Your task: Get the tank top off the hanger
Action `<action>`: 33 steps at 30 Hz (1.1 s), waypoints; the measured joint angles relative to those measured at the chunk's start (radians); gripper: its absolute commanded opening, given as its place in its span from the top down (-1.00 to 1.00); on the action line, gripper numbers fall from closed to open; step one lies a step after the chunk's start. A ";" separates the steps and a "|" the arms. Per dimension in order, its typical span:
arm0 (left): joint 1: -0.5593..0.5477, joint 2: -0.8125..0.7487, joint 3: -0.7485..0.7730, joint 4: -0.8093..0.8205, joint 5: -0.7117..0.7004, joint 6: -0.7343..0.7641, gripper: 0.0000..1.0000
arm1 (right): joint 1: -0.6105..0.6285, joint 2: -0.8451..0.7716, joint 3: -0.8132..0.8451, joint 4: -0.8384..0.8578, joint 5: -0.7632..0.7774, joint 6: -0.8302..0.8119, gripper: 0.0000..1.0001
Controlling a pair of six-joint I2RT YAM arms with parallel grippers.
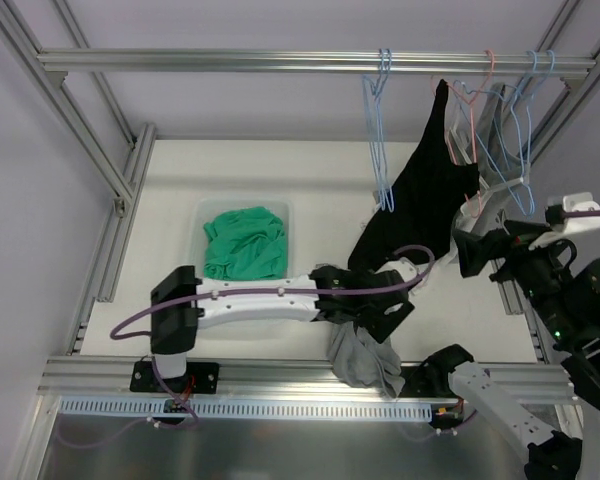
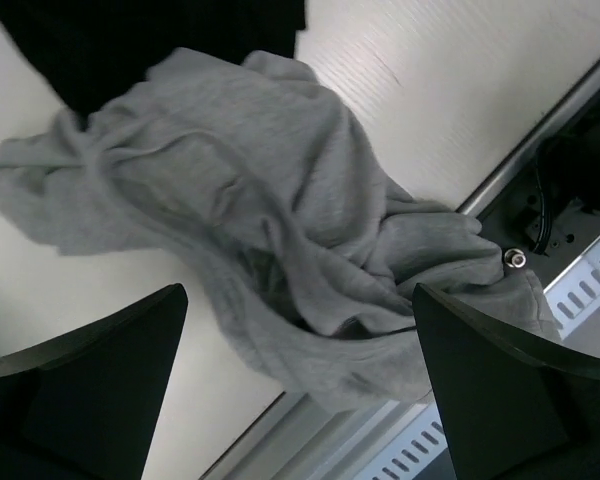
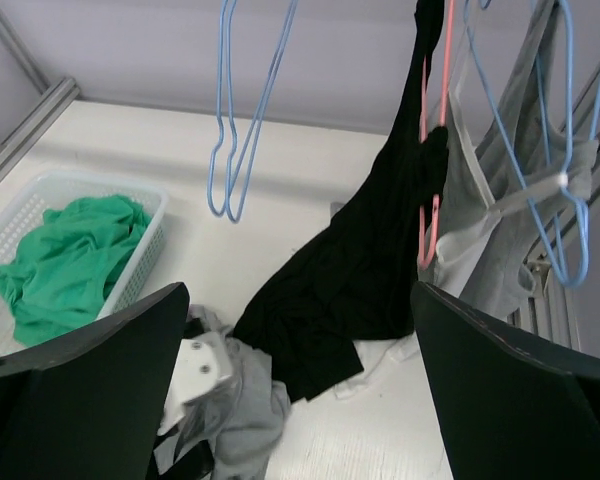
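Observation:
A black tank top (image 1: 420,190) hangs from a pink hanger (image 1: 472,102) on the top rail, and its lower part trails onto the table. In the right wrist view the top (image 3: 365,270) hangs along the pink hanger (image 3: 426,150). My right gripper (image 3: 300,295) is open and empty, facing the top from the right (image 1: 472,252). My left gripper (image 1: 368,318) is open and empty over a crumpled grey garment (image 2: 280,220) at the table's front edge, its fingers either side of the cloth (image 2: 295,300).
A white basket (image 1: 196,225) holds a green cloth (image 1: 242,242) at the left. Empty blue hangers (image 1: 380,130) hang from the rail. A grey top on blue hangers (image 3: 485,230) hangs at the far right. The aluminium frame rail (image 1: 280,375) runs along the front.

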 measured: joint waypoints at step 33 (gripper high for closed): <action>-0.001 -0.040 -0.192 -0.020 -0.195 -0.194 1.00 | 0.000 -0.280 -0.147 -0.116 -0.364 -0.009 -0.99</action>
